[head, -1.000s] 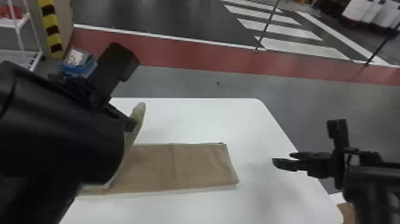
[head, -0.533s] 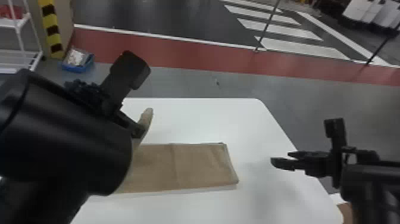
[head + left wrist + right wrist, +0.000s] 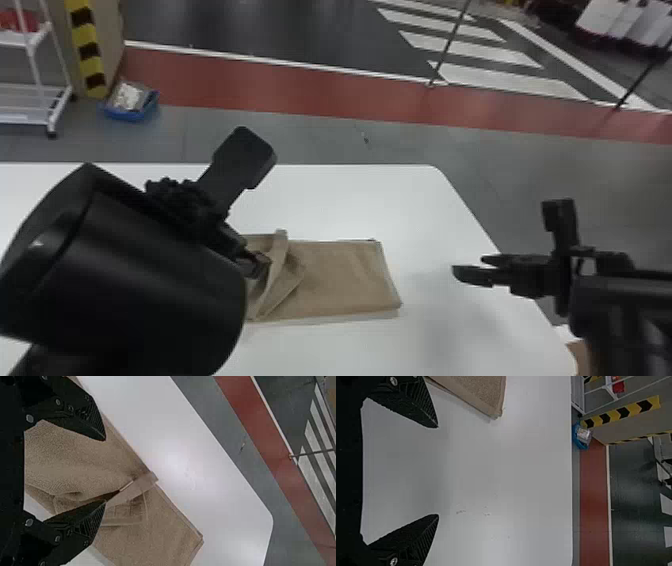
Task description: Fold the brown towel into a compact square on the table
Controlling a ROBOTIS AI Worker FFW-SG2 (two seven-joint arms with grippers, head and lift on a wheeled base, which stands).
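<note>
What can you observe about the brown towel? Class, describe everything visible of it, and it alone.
The brown towel is a tan, finely textured cloth with hemmed edges, lying on the white table. It is folded in layers; its right-hand part is flat and straight-edged. Toward the robot's left, a flap lies rumpled over it, with slanting creases and a smoother band along one edge. The left gripper is at this flap, fingers apart with cloth between them; whether they touch it, I cannot tell.
</note>
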